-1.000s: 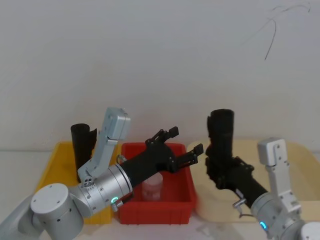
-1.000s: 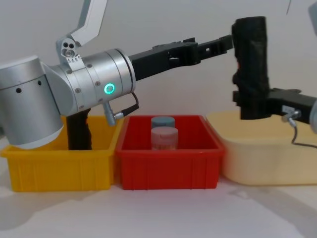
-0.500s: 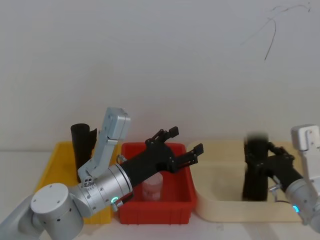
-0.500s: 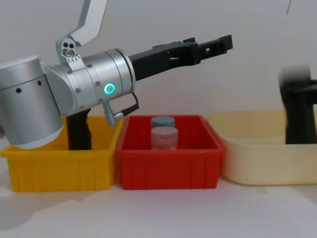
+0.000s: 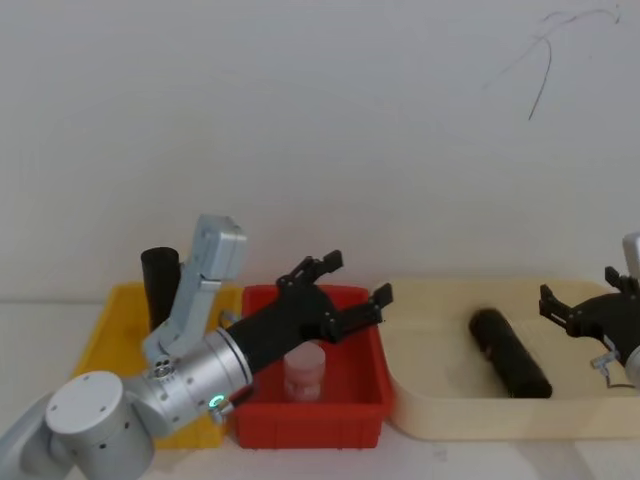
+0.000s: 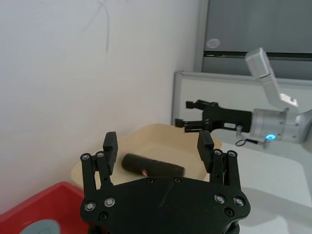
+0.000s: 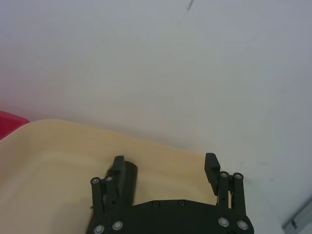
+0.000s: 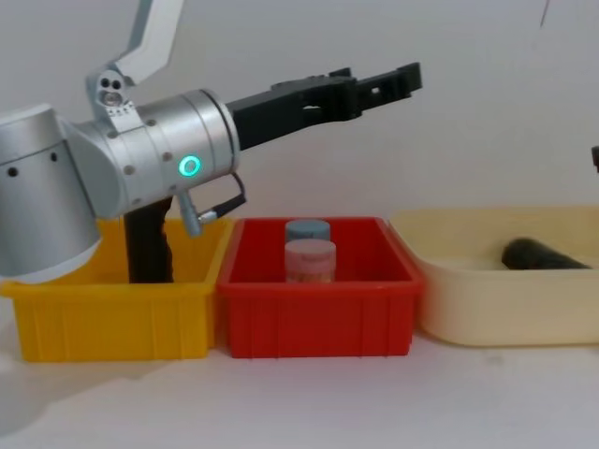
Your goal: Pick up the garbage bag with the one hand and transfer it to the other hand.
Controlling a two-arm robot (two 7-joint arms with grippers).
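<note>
The garbage bag (image 5: 510,352), a black crinkly roll, lies on its side in the cream bin (image 5: 440,415), and no gripper touches it. It also appears in the chest view as the garbage bag (image 8: 543,254) and in the left wrist view as the garbage bag (image 6: 153,165). My right gripper (image 5: 578,310), blue-lit, hangs open just right of the bag, above the bin. In its own view the right gripper (image 7: 165,163) has the bag's end (image 7: 130,176) behind one finger. My left gripper (image 5: 352,280), green-lit, stands open and empty above the red bin (image 5: 340,420).
A second black roll (image 5: 158,280) stands upright in the yellow bin (image 5: 105,330) at the left. Two lidded jars (image 8: 309,251) sit in the red bin. The three bins stand side by side against a white wall.
My right gripper came down to the right with the bag, let it go in the cream bin, and drew back. The bag went from upright to lying flat. My left arm shifted slightly left.
</note>
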